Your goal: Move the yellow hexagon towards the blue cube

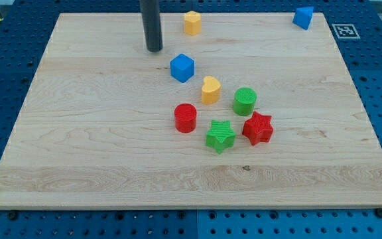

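Note:
The yellow hexagon (191,22) sits near the board's top edge, a little left of centre. The blue cube (182,68) lies below it, toward the board's middle. My tip (154,49) rests on the board left of both: it is below and left of the yellow hexagon and up and left of the blue cube, touching neither.
A yellow heart-like block (210,89), a green cylinder (245,101), a red cylinder (186,117), a green star (220,136) and a red star (258,128) cluster below the blue cube. Another blue block (303,16) sits at the top right corner of the wooden board (78,159).

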Tool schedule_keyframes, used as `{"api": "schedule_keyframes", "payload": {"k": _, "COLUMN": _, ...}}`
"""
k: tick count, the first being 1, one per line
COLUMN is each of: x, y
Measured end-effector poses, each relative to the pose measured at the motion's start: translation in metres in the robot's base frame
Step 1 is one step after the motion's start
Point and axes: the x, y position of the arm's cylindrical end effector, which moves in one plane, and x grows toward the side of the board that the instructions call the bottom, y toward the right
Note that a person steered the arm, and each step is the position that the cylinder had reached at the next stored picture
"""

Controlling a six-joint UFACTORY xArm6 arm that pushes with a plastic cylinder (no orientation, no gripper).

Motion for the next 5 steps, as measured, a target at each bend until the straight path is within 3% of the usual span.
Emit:
{"api": "schedule_keyframes", "payload": {"k": 1, "x": -0.052, "y": -0.007}}
{"api": "schedule_keyframes", "payload": {"k": 2, "x": -0.082, "y": 0.029}}
{"api": "schedule_keyframes", "payload": {"k": 4, "x": -0.091, "y": 0.107}}
{"api": "schedule_keyframes", "payload": {"k": 5, "x": -0.091, "y": 0.104}}
